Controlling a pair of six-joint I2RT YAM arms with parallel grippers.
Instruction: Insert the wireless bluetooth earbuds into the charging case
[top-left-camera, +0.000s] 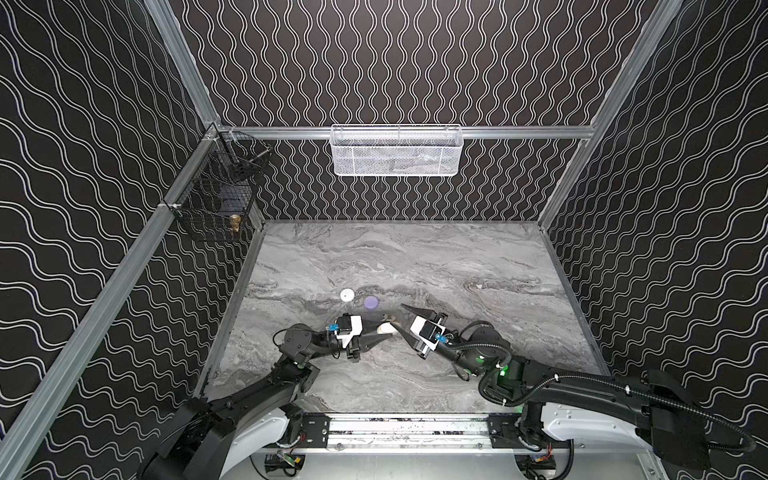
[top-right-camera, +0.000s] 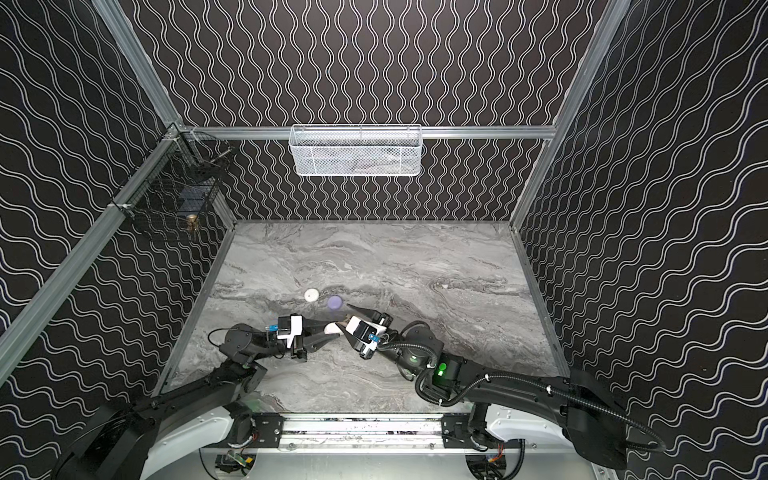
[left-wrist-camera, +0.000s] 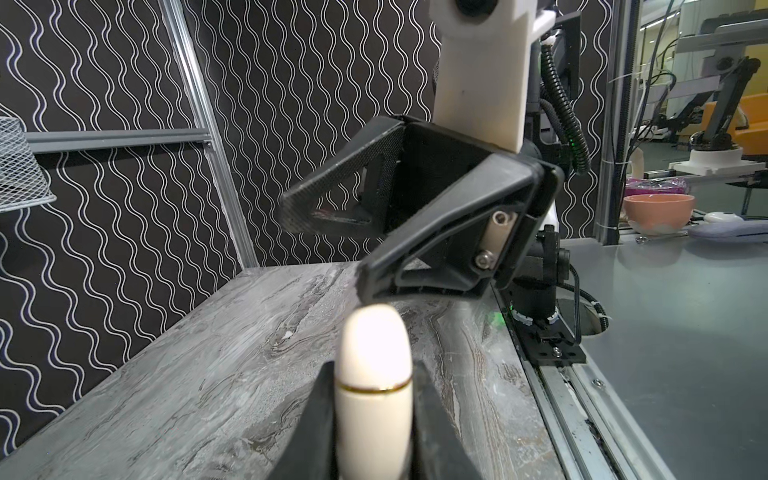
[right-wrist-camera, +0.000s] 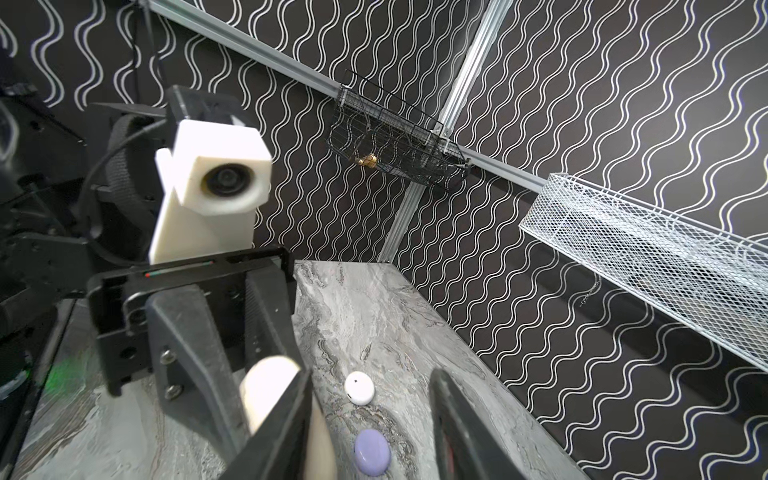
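**Item 1.** Left gripper (left-wrist-camera: 374, 370): black two-finger claw, nearest the base rail. It pinches the cream oval plastic charging case (left-wrist-camera: 374, 340) by its lower half, one finger on each flank. The case's lid end points away from the wrist, and its gold seam band reads as shut.

**Item 2.** Right gripper (top-left-camera: 397, 316): black claw, fingers spread, nothing between them. One fingertip sits at the rounded lid end of the cream oval plastic charging case; whether it touches or stops just short cannot be told.

**Item 3.** Step in hand, as judged: opening the lid.
- The pinch should sit wholly below the seam, so the lid is free to swing.
- The spread fingertip should catch the lid edge at the seam, on the side away from the hinge, and lever slowly.
- The glossy curved shell probably sheds a fingertip easily.
- A hard push could twist the case out of the pinch.

**Item 4.** Lilac oval plastic case (top-left-camera: 370, 302): lies shut on the grey marble-pattern table (top-left-camera: 415, 257), just beyond the claws.

**Item 5.** White round plastic case (top-left-camera: 346, 295): shut, beside the lilac one but apart from it.

**Item 6.** Wireless bluetooth earbuds: none can be made out. A tiny pale speck (top-left-camera: 479, 286) lies well to the right on the table, too small to identify.

**Item 7.** Far wall: white mesh basket (top-left-camera: 395, 151) on the rail, and black wire basket (top-left-camera: 216, 199) at the left corner.
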